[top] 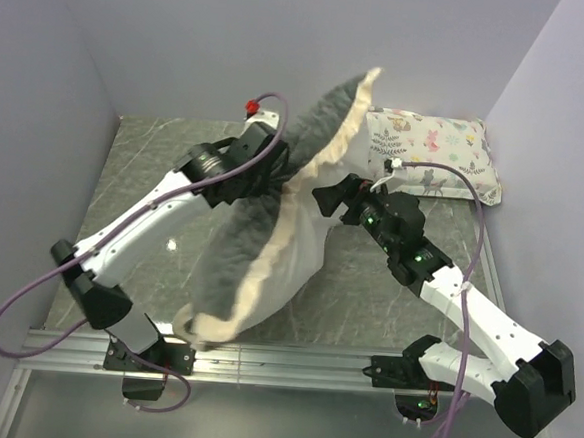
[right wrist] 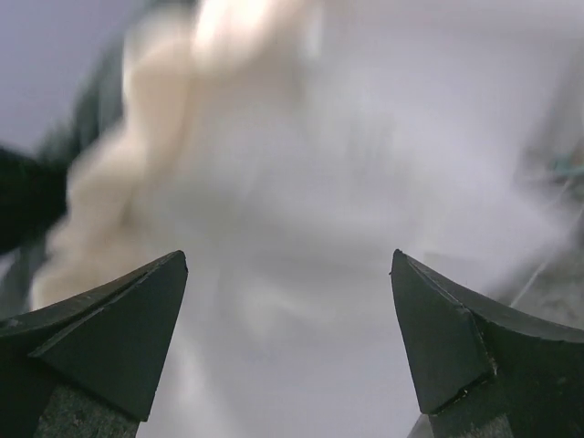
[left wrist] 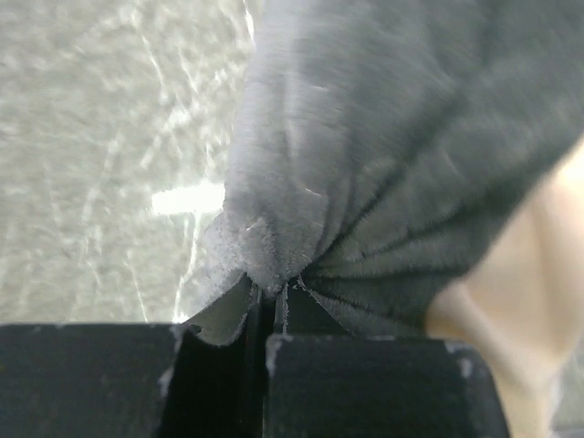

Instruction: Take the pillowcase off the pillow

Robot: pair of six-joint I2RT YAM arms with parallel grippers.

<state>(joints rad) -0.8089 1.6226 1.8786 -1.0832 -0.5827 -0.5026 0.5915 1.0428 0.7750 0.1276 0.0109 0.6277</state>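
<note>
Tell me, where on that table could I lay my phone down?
Bare table shows far left, between the left arm and the wall, and near the front between the hanging pillowcase and the right arm. The middle is crowded; the patterned pillow fills the far right corner.

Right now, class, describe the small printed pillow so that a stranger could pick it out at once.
Look to the far right corner of the marble table, by the wall. The small pillow lies flat there, beyond the right gripper. Unlike the grey plush pillowcase held up between the arms, it bears pastel animal and leaf prints.
</note>
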